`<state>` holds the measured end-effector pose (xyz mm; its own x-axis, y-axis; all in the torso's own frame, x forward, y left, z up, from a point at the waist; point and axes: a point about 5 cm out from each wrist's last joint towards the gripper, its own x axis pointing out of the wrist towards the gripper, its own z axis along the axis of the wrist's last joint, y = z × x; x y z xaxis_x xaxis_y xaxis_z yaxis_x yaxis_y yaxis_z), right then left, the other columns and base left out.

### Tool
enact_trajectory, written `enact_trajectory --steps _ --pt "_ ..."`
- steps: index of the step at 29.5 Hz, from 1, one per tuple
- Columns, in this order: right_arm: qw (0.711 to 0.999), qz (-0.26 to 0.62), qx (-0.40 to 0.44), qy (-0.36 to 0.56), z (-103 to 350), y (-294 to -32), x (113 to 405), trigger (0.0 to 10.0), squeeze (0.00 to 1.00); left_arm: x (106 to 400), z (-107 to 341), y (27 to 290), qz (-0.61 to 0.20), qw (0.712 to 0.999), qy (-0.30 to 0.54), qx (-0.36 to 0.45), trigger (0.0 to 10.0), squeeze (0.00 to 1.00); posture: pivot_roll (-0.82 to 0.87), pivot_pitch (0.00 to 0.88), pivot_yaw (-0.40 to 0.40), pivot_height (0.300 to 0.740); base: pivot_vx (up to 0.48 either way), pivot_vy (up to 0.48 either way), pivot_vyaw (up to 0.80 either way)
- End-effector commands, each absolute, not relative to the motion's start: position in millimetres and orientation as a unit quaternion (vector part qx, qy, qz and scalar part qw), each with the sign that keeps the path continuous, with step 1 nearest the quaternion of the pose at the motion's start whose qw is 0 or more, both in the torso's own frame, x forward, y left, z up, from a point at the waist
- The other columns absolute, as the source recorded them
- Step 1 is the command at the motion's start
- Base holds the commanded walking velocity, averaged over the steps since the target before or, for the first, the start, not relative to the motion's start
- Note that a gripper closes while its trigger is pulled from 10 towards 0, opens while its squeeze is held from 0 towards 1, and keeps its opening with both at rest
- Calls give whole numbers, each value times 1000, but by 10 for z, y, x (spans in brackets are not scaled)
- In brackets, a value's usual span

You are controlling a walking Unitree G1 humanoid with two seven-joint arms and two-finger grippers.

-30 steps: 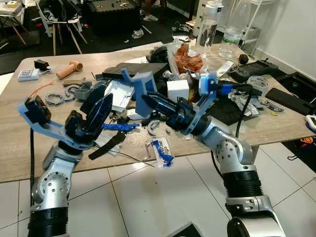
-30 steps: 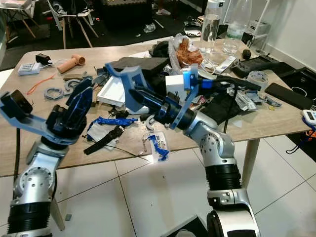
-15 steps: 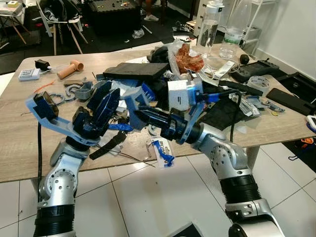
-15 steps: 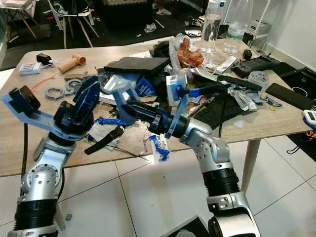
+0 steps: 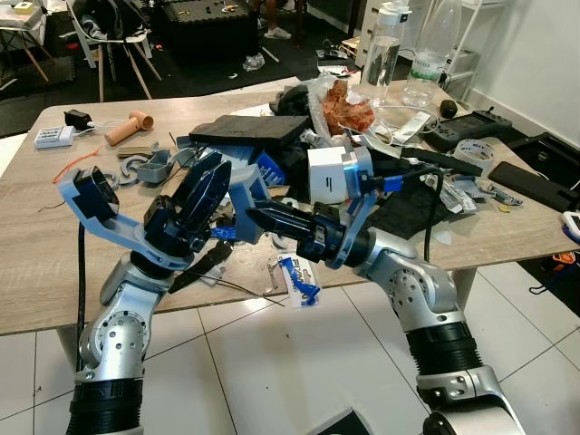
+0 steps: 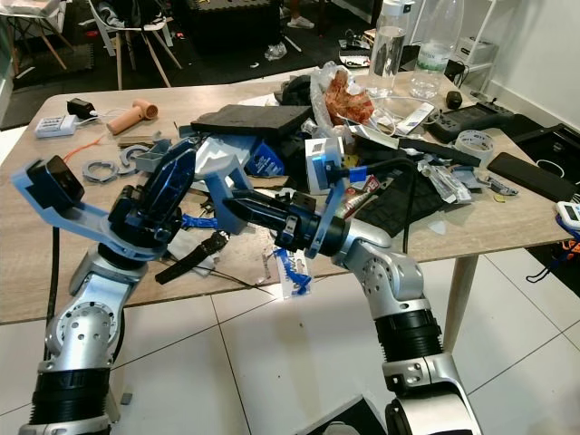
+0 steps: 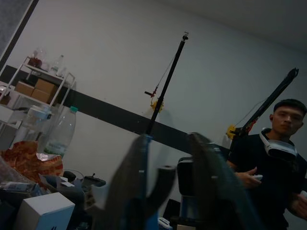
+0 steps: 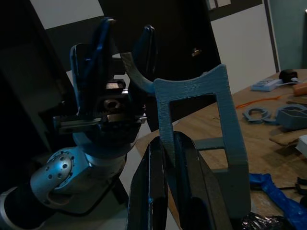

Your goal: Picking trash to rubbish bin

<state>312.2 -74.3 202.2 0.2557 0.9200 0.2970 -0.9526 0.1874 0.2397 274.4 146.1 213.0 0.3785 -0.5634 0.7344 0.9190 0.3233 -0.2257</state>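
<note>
The right tool (image 5: 263,216) reaches across the front of the cluttered wooden bench (image 5: 36,236), its two black fingers pressed together on a blue-grey printed frame piece (image 5: 243,181) that stands up from them. The right wrist view shows that grip close up: the fingers (image 8: 156,191) pinch the foot of the frame piece (image 8: 201,124), which has a rectangular opening through it (the head views leave this detail hard to read). Beyond it in the same view stands the left tool (image 8: 124,43), fingers apart.

From the head, the left tool (image 5: 201,186) is raised over the bench's near left part, just beside the held frame, its fingers spread and holding nothing. The left wrist view looks upward past those fingers (image 7: 139,177) to a white wall, a bottle (image 7: 61,134), a white box (image 7: 41,211) and a person (image 7: 276,167) wearing a headset at the neck.

A torn white-and-blue wrapper (image 5: 296,276) lies at the bench's front edge, below the right tool.
</note>
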Motion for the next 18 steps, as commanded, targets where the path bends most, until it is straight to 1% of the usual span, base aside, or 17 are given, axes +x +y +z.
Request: enact_trajectory --steps 1,13,14,16,17,18 --pt "779 595 193 -47 2038 -733 3142 0 0 2676 2112 1283 -527 742 -260 -323 0 0 -67 45 36 740 0 0 0" --pt "777 594 200 -51 2051 -731 3138 0 0 2647 2115 1299 -530 740 -261 -321 0 0 -60 55 37 740 0 0 0" --pt "777 589 217 -49 2056 -733 3156 10000 0 2646 2116 1299 -530 740 -262 -321 0 0 -60 55 37 740 0 0 0" --pt "776 587 227 -48 2058 -737 3164 10000 0 2646 2117 1299 -530 740 -262 -321 0 0 -60 55 37 740 0 0 0" --pt "775 583 238 -49 2068 -744 3173 10000 773 2647 2117 1300 -530 740 -262 -321 0 0 -60 55 37 740 0 0 0" --pt "775 582 240 -51 2074 -745 3175 10000 773 2648 2117 1300 -530 740 -262 -321 0 0 -60 55 37 740 0 0 0"
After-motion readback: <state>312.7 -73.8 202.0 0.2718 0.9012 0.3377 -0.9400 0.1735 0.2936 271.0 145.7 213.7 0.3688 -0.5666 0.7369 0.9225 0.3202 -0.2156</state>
